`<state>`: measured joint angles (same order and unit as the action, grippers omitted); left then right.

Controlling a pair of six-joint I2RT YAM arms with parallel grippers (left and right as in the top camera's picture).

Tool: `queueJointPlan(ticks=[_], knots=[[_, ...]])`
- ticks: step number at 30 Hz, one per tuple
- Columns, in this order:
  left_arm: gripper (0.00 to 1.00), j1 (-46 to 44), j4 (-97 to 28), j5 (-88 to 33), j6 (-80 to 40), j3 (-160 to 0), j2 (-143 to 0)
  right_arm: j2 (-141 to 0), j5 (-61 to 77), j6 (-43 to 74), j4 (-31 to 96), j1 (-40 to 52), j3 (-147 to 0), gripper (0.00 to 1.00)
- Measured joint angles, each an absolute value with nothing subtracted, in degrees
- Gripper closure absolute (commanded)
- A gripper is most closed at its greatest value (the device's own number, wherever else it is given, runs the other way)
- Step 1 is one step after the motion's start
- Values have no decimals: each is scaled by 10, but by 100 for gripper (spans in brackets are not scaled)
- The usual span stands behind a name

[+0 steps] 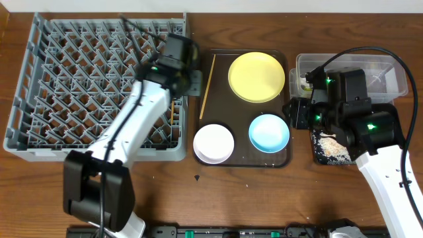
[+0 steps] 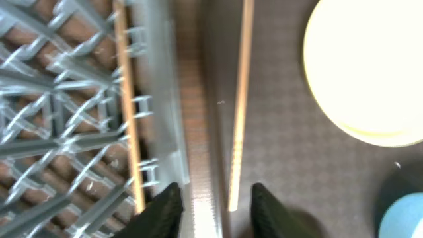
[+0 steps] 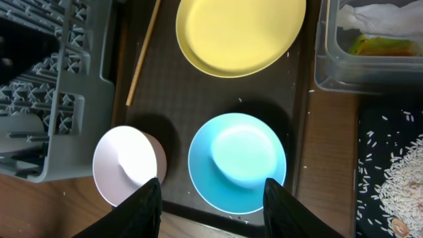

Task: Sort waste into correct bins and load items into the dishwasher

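Left gripper [image 2: 215, 213] hangs over the right rim of the dish rack [image 1: 39, 99], jaws part-open and empty. One chopstick [image 2: 129, 112] lies inside the rack, the second chopstick [image 2: 241, 99] on the brown tray [image 1: 225, 106]. Not yet loaded from that tray: yellow plate [image 1: 256, 77], white bowl [image 1: 213, 143], light-blue bowl [image 1: 269, 132]. Right gripper [image 3: 213, 208] hovers near the light-blue bowl, jaws apart, holding nothing. Waste looks sorted: wrapper [image 3: 380, 16] and sachet [image 3: 380, 45] in the clear tub [image 1: 391, 82], rice crumbs [image 1: 334, 152] on the black tray [image 1: 318, 157].
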<state>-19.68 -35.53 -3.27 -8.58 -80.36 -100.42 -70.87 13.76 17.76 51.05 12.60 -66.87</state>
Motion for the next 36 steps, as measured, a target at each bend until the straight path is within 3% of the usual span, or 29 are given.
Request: queueJointPlan(ticks=[12,24,31,36], knots=[[60,-234,-234,11,-37,-804,-1145,-709,138,178,508,126,-669,52],[61,-239,-195,18,-27,-813,-1215,-709,140,177,508,126,-669,51],[85,-241,-196,17,-32,-814,-1215,-709,140,178,508,126,-669,51],[87,-246,-197,-12,-34,-814,-1215,-709,140,178,508,126,-669,51]])
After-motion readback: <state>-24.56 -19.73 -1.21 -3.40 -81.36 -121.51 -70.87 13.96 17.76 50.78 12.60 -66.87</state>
